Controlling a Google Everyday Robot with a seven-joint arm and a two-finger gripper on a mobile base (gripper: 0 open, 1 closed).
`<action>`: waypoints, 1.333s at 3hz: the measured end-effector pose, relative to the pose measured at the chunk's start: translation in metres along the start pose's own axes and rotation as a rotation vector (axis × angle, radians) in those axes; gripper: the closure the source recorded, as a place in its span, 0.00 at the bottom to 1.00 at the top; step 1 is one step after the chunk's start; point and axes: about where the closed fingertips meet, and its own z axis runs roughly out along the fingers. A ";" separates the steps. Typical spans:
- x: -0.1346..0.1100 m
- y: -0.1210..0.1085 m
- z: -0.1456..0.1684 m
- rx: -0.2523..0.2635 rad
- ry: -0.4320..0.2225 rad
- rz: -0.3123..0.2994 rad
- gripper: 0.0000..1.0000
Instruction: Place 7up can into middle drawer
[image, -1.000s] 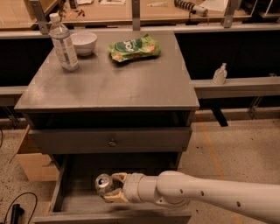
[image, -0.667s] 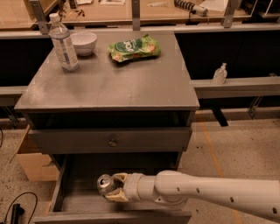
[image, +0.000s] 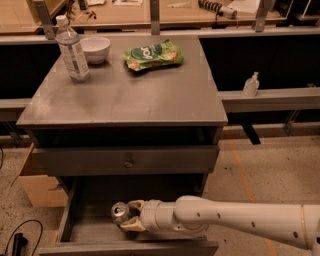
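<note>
The 7up can (image: 119, 212) shows its silver pull-tab top and is upright inside the open middle drawer (image: 95, 231), over the grey floor. My gripper (image: 128, 216) reaches in from the right on a white arm and is opening around the can, one finger behind it and one in front. I cannot tell whether the can's base touches the drawer floor.
On the grey cabinet top (image: 125, 95) stand a clear water bottle (image: 72, 49), a white bowl (image: 95, 49) and a green snack bag (image: 152, 55). A closed drawer front with a small knob (image: 128, 162) sits above the open drawer. A cardboard box (image: 37, 186) is at the left.
The gripper and the can have shifted very slightly within the drawer. Nothing else has moved.
</note>
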 end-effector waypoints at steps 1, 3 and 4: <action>0.013 -0.001 0.007 0.009 0.012 0.010 0.60; 0.028 -0.009 0.004 0.077 0.076 0.029 0.13; 0.026 -0.018 -0.013 0.146 0.117 0.047 0.15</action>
